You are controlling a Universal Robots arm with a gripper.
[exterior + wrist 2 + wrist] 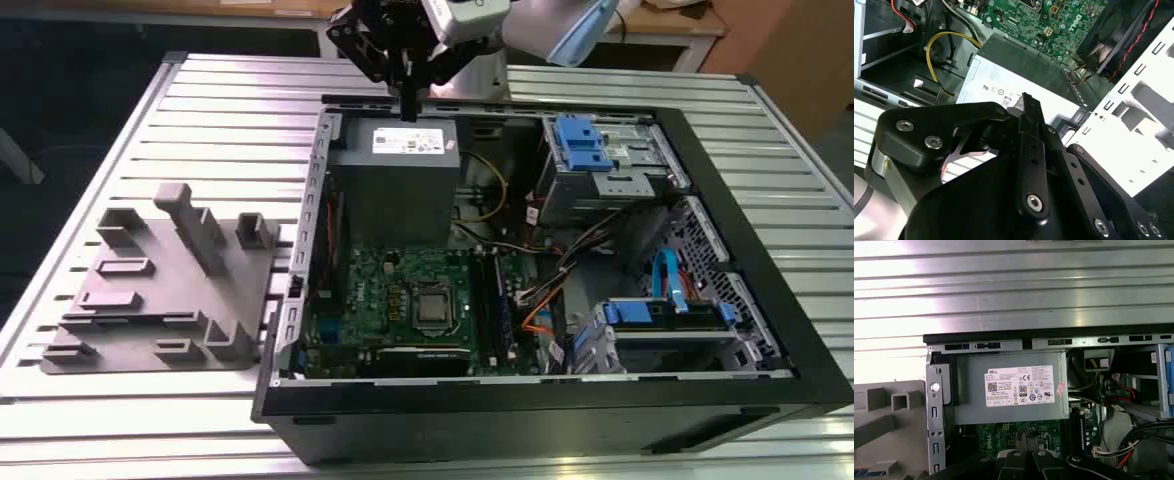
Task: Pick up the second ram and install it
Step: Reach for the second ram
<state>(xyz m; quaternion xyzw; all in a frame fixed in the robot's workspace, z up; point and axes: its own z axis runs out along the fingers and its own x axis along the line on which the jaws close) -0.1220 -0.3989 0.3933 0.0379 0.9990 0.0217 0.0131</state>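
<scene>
Claw clamped shut and empty, up over the PC case

Exterior view: nothing hangs from the claw, power supply right below, grey holder block well off to the exterior view's left. Second wrist view: bare closed fingertips, motherboard beyond. First wrist view: power supply just ahead.

The exterior view looks steeply down from high over the whole open computer case and slatted table. Both wrist views hang close above the power supply, shared by all.
</scene>
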